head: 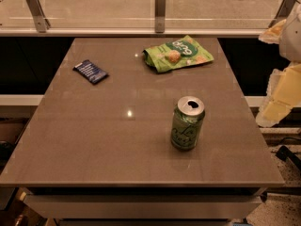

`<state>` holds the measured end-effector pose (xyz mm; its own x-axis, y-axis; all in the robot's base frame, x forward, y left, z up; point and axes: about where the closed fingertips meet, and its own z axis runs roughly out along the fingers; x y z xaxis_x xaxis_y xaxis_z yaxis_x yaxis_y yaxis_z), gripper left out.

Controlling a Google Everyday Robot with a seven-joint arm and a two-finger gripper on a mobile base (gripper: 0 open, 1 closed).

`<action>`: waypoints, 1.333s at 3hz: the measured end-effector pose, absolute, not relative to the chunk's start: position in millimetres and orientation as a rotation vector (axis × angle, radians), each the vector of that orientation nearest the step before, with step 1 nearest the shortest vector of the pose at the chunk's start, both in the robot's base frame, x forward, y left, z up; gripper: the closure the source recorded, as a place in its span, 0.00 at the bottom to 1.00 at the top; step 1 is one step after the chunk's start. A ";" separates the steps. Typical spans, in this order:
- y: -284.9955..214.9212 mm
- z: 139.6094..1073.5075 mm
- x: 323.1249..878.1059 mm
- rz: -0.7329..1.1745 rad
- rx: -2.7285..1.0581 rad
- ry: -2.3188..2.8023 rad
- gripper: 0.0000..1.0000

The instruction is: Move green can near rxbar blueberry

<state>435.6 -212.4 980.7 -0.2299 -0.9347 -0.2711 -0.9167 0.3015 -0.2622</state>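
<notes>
**A:** Start with the big things. What is there?

**B:** A square grey-brown table (pixel 117 140) with a glossy top. The robot's pale, yellow-lit gripper (pixel 278 102) hangs off its right edge, level with the middle of the table and well apart from everything on it. It is wide open, and nothing appears to be in it.

**A:** And on the table?

**B:** A flat green crinkled snack bag (pixel 178 54) lies at the far side, right of centre. It has no part in the job. The small green metal drink can (pixel 187 124) with pale script lettering stands on the near right part of the top. The small flat dark blue rectangular bar wrapper (pixel 91 71) lies at the far left, well apart from the can.

**A:** So which step is this?

**B:** I judge it to be the very start: the approach has not reached the can, and the can is not yet grasped.

**A:** How does the can sit?

**B:** It stands upright with its long axis vertical and its silver top, with the open tab hole, facing up. The bar lies flat, its long axis running on a slant from far left toward nearer right.

**A:** What does the next move call for?

**B:** Probably a reach leftward over the table edge to close around the can's side wall. The can must stay upright, since it is tall and could tip. Then comes a carry across to the far left, setting it down beside the bar, not on it.
</notes>
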 end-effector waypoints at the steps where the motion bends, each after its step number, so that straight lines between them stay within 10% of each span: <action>1: -222.7 968.2 433.4 0.065 -1.588 2.153 0.00; 4: -201.2 941.2 418.0 0.484 -1.472 1.851 0.00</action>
<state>418.0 -201.2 941.2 -0.0973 -0.6832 -0.7237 -0.9502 0.2801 -0.1368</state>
